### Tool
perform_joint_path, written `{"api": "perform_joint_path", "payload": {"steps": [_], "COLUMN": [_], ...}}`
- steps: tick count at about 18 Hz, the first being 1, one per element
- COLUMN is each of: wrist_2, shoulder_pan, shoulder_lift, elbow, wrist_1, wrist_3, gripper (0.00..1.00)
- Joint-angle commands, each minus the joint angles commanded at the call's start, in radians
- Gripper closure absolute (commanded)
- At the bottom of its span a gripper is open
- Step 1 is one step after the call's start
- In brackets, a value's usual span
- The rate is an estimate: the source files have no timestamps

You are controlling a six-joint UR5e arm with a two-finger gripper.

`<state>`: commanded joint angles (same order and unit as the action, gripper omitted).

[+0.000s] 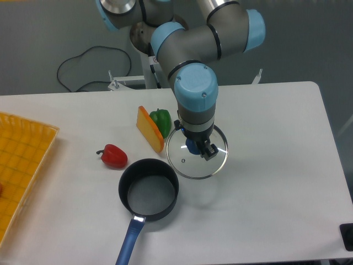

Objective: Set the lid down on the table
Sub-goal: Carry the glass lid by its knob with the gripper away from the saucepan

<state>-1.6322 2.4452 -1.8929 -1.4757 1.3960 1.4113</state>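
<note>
The lid (187, 160), a clear glass disc with a thin metal rim and a blue knob, hangs slightly tilted over the white table (265, 182), just right of the black saucepan (148, 190). My gripper (197, 146) comes down from above and is shut on the lid's blue knob, which is mostly hidden by the fingers. A faint shadow of the lid lies on the table below it.
The saucepan's blue handle (128, 245) points toward the front edge. A red pepper (113, 156), a green pepper (161, 119) and an orange wedge (150, 129) lie left of the lid. A yellow gridded tray (19, 165) sits at the far left.
</note>
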Motion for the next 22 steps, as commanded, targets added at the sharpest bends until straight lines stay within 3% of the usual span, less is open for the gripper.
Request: {"api": "perform_joint_path", "payload": {"steps": [8,17,22], "wrist_2": [-0.002,-0.003,-0.009], "shoulder_pan": [0.003,0.006,0.018], "shoulder_lift": [-0.002,-0.025,-0.075], "elbow": [-0.003,-0.009,-0.008], "wrist_1": [-0.011,-0.075,-0.135], "wrist_3": [-0.002,-0.008,0.003], "gripper": [0.49,0.49,0.49]}}
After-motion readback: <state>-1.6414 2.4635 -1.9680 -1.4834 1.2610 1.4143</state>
